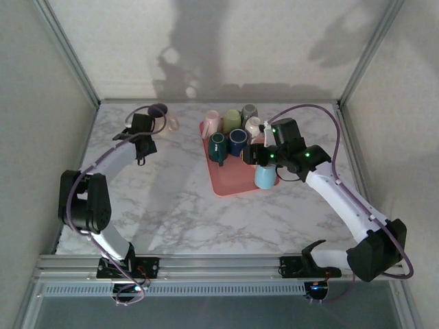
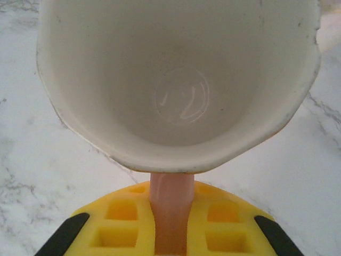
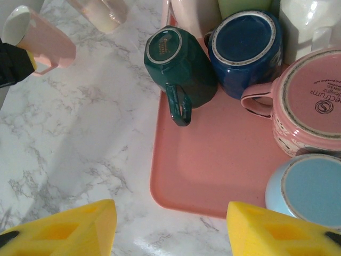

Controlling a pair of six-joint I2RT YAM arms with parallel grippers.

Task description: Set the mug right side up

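Note:
The mug (image 2: 181, 90) is pink outside and white inside, and its open mouth faces my left wrist camera. My left gripper (image 2: 171, 218) is shut on its pink handle (image 2: 171, 208), which runs between the yellow pads. From above, the mug (image 1: 169, 125) hangs at the far left of the table, just beyond the left gripper (image 1: 145, 140). In the right wrist view it is tilted on its side (image 3: 47, 41). My right gripper (image 3: 170, 234) is open with nothing between its fingers, over the pink tray (image 3: 213, 165).
The pink tray (image 1: 230, 184) at centre right holds several upside-down mugs: dark green (image 3: 178, 61), dark blue (image 3: 245, 45), pink (image 3: 314, 101) and light blue (image 3: 309, 192), with more behind. Bare marble lies left of and in front of the tray.

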